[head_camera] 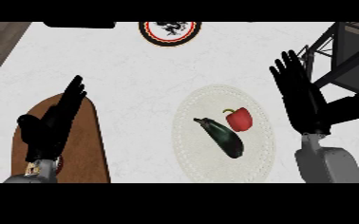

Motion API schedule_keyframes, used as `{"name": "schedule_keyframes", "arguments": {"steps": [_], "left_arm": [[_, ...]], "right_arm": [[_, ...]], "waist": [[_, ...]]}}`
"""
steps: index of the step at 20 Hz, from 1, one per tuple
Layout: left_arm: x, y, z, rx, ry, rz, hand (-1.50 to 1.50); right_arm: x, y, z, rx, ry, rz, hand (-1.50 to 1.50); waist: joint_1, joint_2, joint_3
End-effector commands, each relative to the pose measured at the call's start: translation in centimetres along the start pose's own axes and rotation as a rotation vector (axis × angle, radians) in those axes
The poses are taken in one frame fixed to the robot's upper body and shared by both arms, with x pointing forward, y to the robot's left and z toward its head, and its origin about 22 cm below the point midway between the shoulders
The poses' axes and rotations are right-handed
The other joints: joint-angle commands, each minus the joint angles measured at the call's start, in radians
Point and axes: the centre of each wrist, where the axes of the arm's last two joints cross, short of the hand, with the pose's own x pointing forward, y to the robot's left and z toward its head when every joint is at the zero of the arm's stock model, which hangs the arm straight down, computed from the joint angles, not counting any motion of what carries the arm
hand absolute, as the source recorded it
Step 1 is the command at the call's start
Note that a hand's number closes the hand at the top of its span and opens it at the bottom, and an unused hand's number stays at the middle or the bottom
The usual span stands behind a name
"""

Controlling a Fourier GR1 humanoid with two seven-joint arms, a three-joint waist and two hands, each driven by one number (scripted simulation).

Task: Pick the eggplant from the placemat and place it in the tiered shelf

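1. My right hand stands at the right of the worktop, its grey forearm coming in from the near edge. My fingers there are straight and close together, pointing far and a little left, and they hold nothing.
2. My left hand shows at the near left, above a brown board. Its fingers are straight too, pointing far and slightly right, the thumb spread to the left, and it carries nothing.
3. The eggplant lies on the pale round placemat, near the middle of the worktop and towards my right side. It sits to the left of my right hand and somewhat nearer than those fingers, apart from them with the red pepper between. It is well apart from my left hand.
4. The eggplant's long axis runs on a slant: the stem end points far and left, the thick rounded end points near and right.
5. A red pepper rests on the same mat, just beside the eggplant on its far right side, stem to the far left.
6. The dark shelf stands at the far right corner, beyond my right hand.
7. A round plate with a dark rim sits at the far edge, left of centre.
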Motion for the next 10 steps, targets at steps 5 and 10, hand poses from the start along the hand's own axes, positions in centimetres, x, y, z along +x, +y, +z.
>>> {"name": "schedule_keyframes", "arguments": {"steps": [5, 10], "left_arm": [[2.2, -2.7, -1.5, -0.105, -0.169, -0.055, 0.0], [2.1, -3.6, -1.4, -0.151, -0.152, -0.035, 0.0]], "right_arm": [[2.3, 2.7, -5.5, 0.384, 0.239, 0.358, -1.5], [2.2, -1.4, -4.4, 0.209, 0.226, 0.749, 1.5]], "waist": [[0.021, 0.016, -0.008], [0.009, 0.015, -0.031]]}}
